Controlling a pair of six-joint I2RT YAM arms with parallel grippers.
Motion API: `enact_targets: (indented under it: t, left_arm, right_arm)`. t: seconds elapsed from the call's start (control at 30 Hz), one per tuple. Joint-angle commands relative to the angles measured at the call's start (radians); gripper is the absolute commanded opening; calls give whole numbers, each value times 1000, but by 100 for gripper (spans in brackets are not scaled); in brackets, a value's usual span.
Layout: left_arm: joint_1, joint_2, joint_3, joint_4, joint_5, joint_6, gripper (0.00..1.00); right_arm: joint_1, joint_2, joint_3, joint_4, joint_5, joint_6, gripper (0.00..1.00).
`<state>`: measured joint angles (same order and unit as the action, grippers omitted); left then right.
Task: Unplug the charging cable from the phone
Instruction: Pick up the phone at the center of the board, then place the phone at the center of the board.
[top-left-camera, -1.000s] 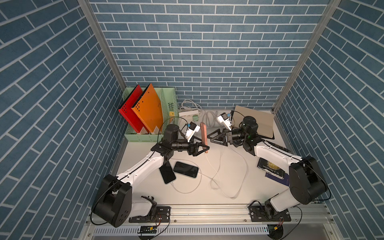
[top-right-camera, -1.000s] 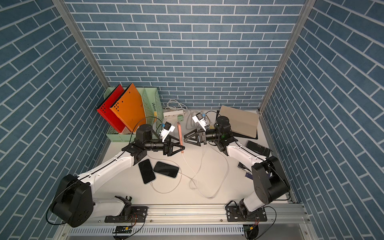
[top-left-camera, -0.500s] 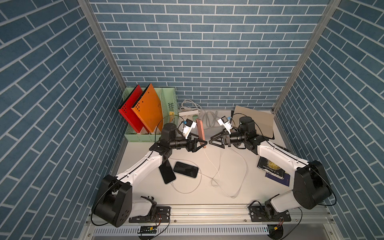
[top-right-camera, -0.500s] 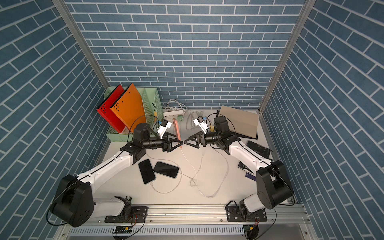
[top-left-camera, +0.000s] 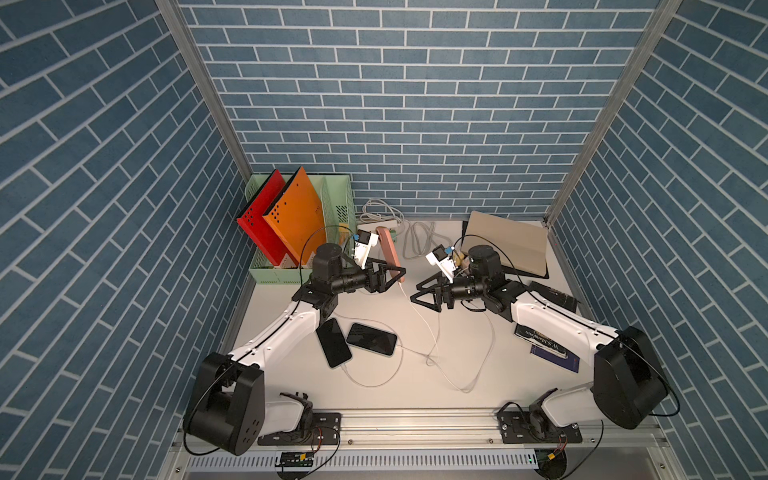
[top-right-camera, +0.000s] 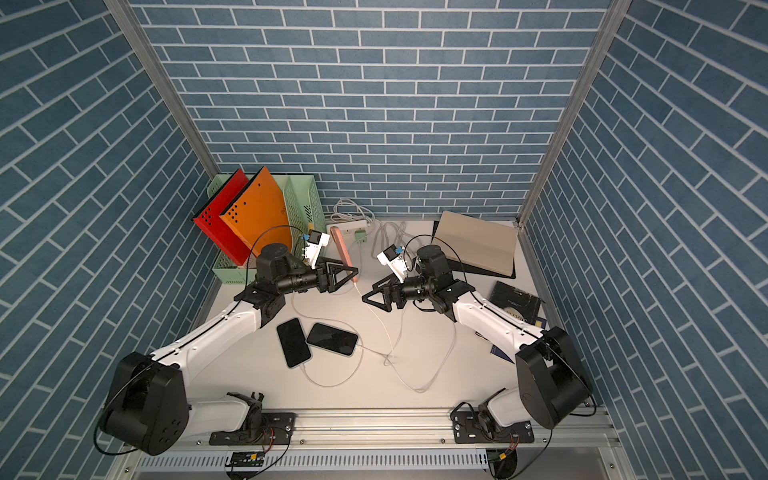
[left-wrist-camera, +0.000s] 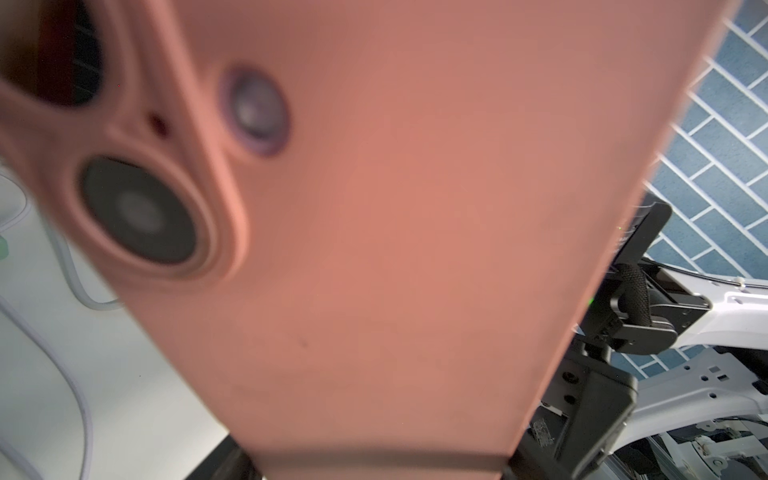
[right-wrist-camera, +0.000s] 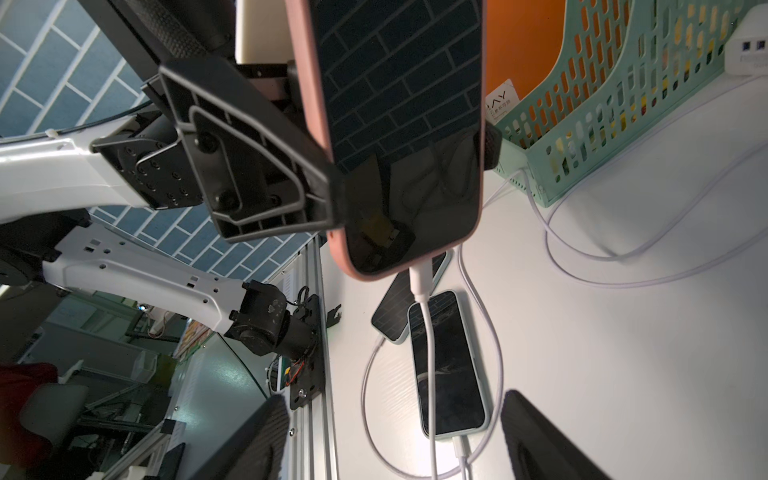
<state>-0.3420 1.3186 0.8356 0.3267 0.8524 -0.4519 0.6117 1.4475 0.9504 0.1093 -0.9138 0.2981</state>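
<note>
left claw (top-left-camera: 395, 274) clamped on pink-cased phone (top-left-camera: 389, 251), dark screen, held off the table; white charging cable (right-wrist-camera: 420, 282) plugged into its lower end. right claw (top-left-camera: 415, 293) spread wide, empty.

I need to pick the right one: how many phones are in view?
3. A pink phone is held in the left claw; two black phones lie adjacent on the table beside the left arm. Others may hide under arms.

White table (top-left-camera: 461, 340), 2 phones (top-left-camera: 333, 348) (side by side), cables (top-left-camera: 411, 245), green rack (top-left-camera: 338, 203)
</note>
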Motion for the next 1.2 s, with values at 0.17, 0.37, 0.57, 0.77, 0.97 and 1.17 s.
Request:
enact_targets:
  t: [0.17,0.37,0.57,0.77,0.97,1.17]
  left_arm:
    - [9,-37,-3,76,-4,-19,0]
    - [8,-36,-3,72,-7,-22,0]
    - [8,-36,-2,62,-7,-19,0]
    - [9,-25,0,55,2,-10,0]
    - [8,-23,-2,58,73,4,0]
    - [8,-57,-6,32,134,46,0]
  right_arm:
    - [48,68,7,47,10,-27,49]
    - [60,98,20,58,20,-27,35]
    - [60,93,21,54,44,-28,37]
    - [38,91,49,36,26,-22,47]
    - [-22,84,107,11,-96,-12,60]
    - [-60,101,198,0,-229,15,78]
